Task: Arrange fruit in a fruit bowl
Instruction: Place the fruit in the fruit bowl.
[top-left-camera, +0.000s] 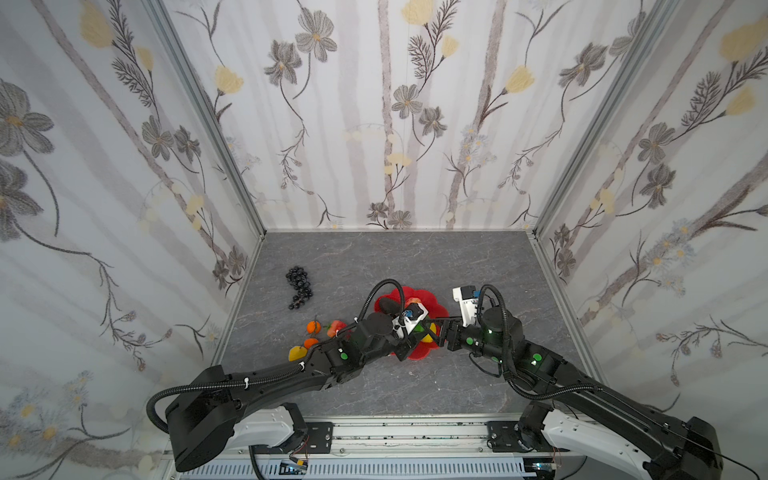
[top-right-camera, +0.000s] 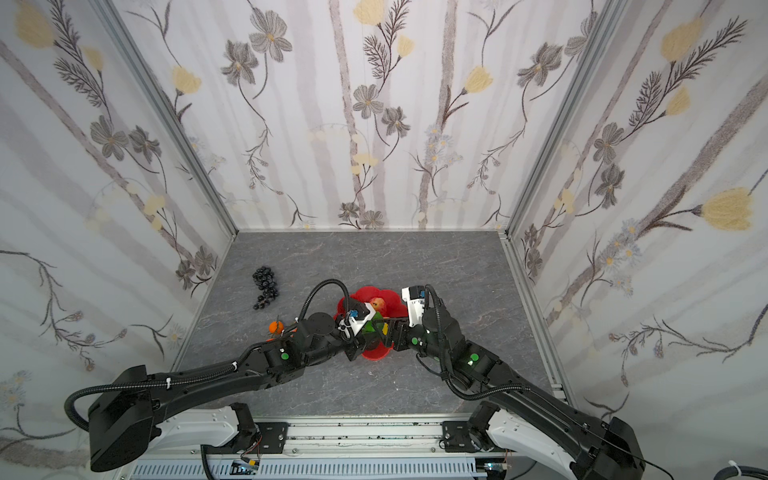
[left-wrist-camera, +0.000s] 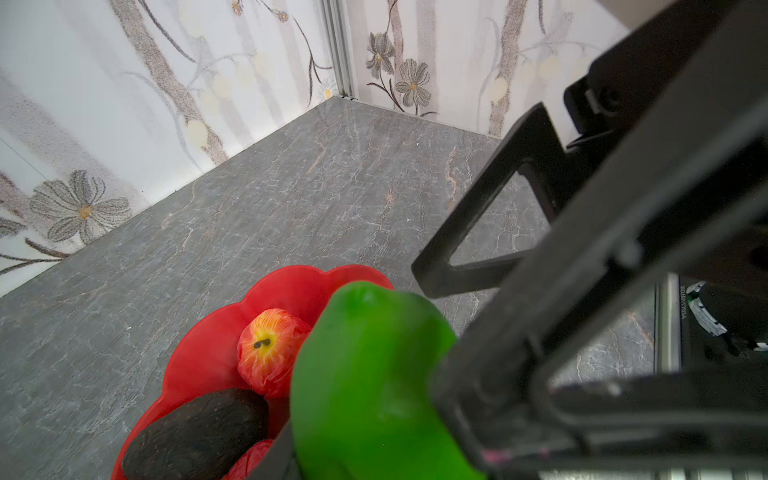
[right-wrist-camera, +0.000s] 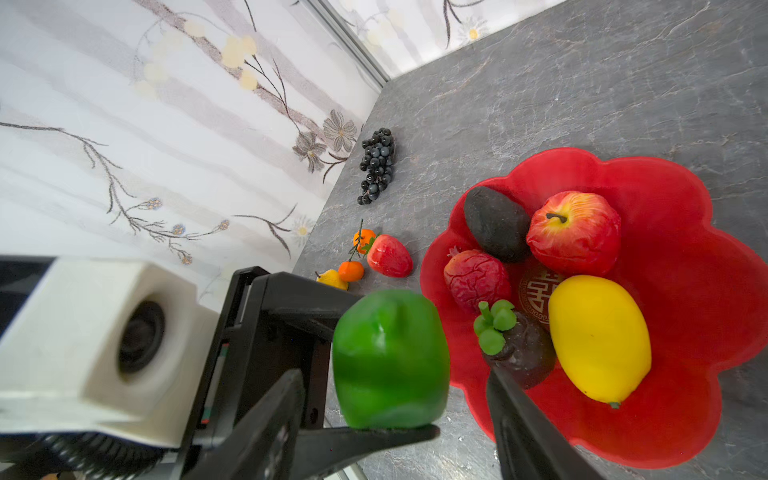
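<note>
Plainly the green fruit (right-wrist-camera: 390, 353) is off the table, pinched in the left gripper (left-wrist-camera: 374, 424). One finger presses against its side, and the opposite finger is hidden behind it in the right wrist view. It hangs at the edge of the fruit bowl (right-wrist-camera: 685, 249), which sits near the middle of the grey table (right-wrist-camera: 582, 83). Whether it is over the dish or just outside the scalloped rim I cannot tell. The right gripper (right-wrist-camera: 394, 374) stands wide, its fingers (right-wrist-camera: 523, 415) on either side of the green fruit with a gap showing at each.

Inside the bowl lie a dark avocado (right-wrist-camera: 494, 224), a red apple (right-wrist-camera: 573, 232), a bumpy red fruit (right-wrist-camera: 476, 278), a dark leafy-topped fruit (right-wrist-camera: 519, 353) and a yellow lemon (right-wrist-camera: 598, 338). They cover part of the gold emblem (right-wrist-camera: 536, 291), and a right finger cuts off the leafy-topped fruit's edge.

On the table beside the bowl are a strawberry (right-wrist-camera: 388, 255), two oranges (right-wrist-camera: 363, 239) and a small yellow fruit (right-wrist-camera: 332, 279), partly hidden behind the left gripper's body. The black grape bunch (right-wrist-camera: 378, 164) lies farther off, near the wall. In both top views the arms cover most of the bowl, and the held fruit shows as a green patch between the grippers.
</note>
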